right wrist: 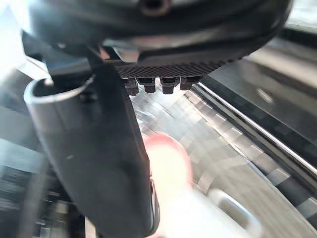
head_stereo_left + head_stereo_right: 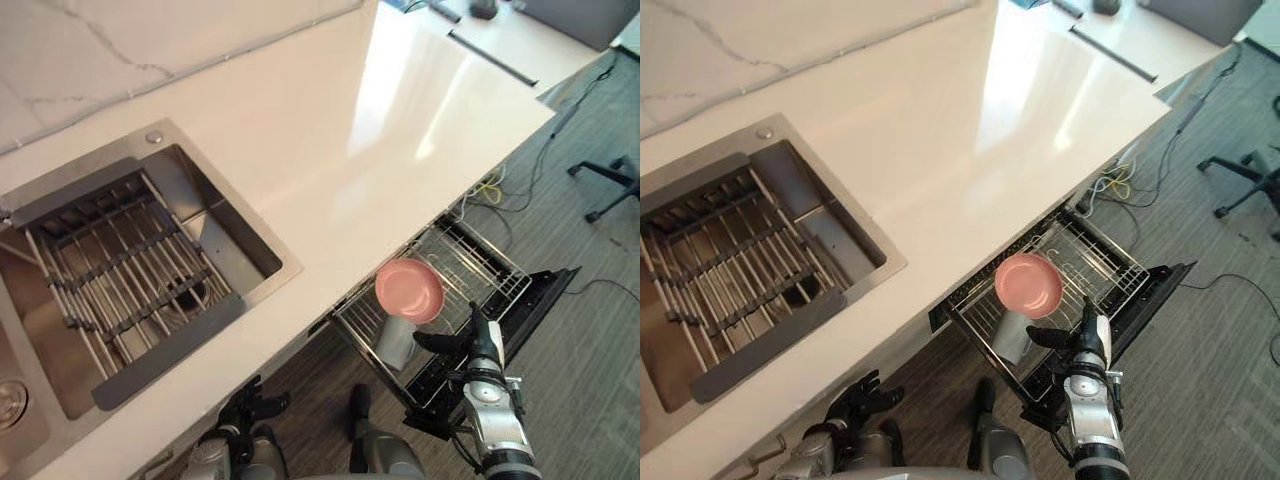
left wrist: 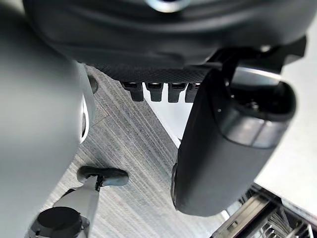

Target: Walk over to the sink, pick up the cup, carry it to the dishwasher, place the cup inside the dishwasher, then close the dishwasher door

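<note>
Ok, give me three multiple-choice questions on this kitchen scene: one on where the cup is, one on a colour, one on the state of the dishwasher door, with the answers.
1. Where is the cup?
A. in the sink
B. on the counter
C. over the pulled-out dishwasher rack

2. What colour is the round dish next to the cup?
A. pink
B. blue
C. black

3. How is the dishwasher door?
A. shut
B. open, folded down
C. taken off

Answers:
1 C: the cup shows above the rack's wires, beside the right hand, away from the sink and off the counter.
2 A: the round dish is pink, next to the grey cup.
3 B: the dark door lies folded down past the rack, which is drawn out over it.
</note>
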You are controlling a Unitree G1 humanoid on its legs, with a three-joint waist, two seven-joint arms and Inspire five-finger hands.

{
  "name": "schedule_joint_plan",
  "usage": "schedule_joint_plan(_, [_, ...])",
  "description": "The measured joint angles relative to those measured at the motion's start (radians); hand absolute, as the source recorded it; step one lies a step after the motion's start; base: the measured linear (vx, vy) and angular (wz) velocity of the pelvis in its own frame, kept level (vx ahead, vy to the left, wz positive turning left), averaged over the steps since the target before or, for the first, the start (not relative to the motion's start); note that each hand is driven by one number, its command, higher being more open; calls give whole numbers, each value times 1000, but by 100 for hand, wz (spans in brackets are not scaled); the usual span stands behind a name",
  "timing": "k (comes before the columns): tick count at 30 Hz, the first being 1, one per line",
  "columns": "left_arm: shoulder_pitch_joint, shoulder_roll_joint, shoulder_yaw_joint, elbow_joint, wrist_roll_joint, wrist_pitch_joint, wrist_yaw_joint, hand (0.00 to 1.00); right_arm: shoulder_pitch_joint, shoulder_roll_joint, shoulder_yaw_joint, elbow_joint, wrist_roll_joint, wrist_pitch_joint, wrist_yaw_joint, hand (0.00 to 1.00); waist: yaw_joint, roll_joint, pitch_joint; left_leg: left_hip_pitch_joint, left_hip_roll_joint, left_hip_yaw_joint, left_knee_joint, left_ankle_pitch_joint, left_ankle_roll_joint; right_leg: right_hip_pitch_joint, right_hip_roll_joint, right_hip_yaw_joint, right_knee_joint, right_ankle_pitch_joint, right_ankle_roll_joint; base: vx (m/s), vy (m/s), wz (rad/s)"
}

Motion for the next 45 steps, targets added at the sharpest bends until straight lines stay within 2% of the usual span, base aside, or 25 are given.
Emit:
schedule_joint_plan(6, [39, 0, 30, 23, 24, -2, -9, 100, 55, -12, -13, -159, 0, -83, 80, 100, -18, 4, -31, 78, -14, 27, -42, 1, 1, 52, -1, 25, -16, 2, 4, 5, 22, -13])
schedule_joint_plan(10, [53, -2, 56, 30, 29, -3, -18, 100, 59, -13, -22, -231, 9, -116, 81, 100, -36, 5, -42, 94, -17, 32, -45, 1, 1, 65, -2, 30, -17, 2, 4, -31, -2, -3])
schedule_joint_plan(15, [63, -21, 98, 49, 35, -3, -38, 100, 73, -13, -170, -245, 66, -126, 73, 100, -42, 22, -63, 121, -17, 48, -60, 1, 2, 77, 1, 45, -17, 2, 4, -36, -17, -8])
schedule_joint_plan(20, [77, -44, 156, 65, 55, -2, -46, 100, 125, -12, -274, -236, 215, -128, 51, 100, -69, 36, -74, 147, -17, 67, -77, 2, 2, 86, 7, 63, -17, 2, 4, -32, -19, -13])
schedule_joint_plan(25, [90, -70, 203, 66, 71, 5, -46, 100, 205, 43, -327, -209, 402, -191, 65, 100, -88, 49, -85, 182, -7, 92, -94, 6, -4, 103, 12, 77, -17, 0, 1, -30, -24, -13])
schedule_joint_plan(28, [101, -83, 230, 52, 73, 8, -45, 100, 243, 96, -328, -203, 525, -231, 130, 100, -88, 52, -91, 199, -4, 113, -106, 10, -7, 104, 18, 90, -16, -6, -8, -41, -31, -18])
schedule_joint_plan(29, [109, -89, 234, 40, 77, 8, -45, 100, 261, 113, -329, -194, 599, -238, 178, 100, -88, 53, -92, 206, -1, 120, -111, 11, -8, 108, 21, 92, -16, -9, -12, -35, -35, -7])
schedule_joint_plan(33, [122, -100, 235, 27, 94, 9, -51, 100, 280, 128, -314, -98, 784, -239, 321, 100, -86, 63, -114, 222, 9, 125, -114, 12, -14, 123, 29, 86, -17, -15, -17, -15, -27, -1])
schedule_joint_plan(36, [123, -104, 234, 27, 104, 9, -52, 100, 279, 130, -290, -20, 837, -247, 361, 100, -71, 67, -131, 223, 16, 125, -115, 13, -18, 126, 34, 81, -17, -19, -20, 0, 0, 0])
schedule_joint_plan(40, [122, -110, 232, 25, 110, 7, -61, 100, 273, 140, -283, 80, 846, -262, 363, 100, -55, 71, -141, 231, 22, 118, -121, 15, -22, 137, 38, 68, -17, -27, -22, -8, -28, 8])
schedule_joint_plan(43, [120, -113, 227, 24, 110, 7, -66, 100, 270, 149, -283, 126, 845, -279, 326, 100, -44, 74, -142, 232, 24, 117, -128, 18, -26, 137, 39, 64, -17, -30, -22, -7, -12, 3])
schedule_joint_plan(45, [118, -111, 219, 24, 109, 7, -70, 100, 253, 149, -284, 162, 821, -286, 240, 100, -39, 74, -142, 232, 25, 115, -131, 20, -29, 138, 39, 57, -16, -33, -22, -11, -19, 7])
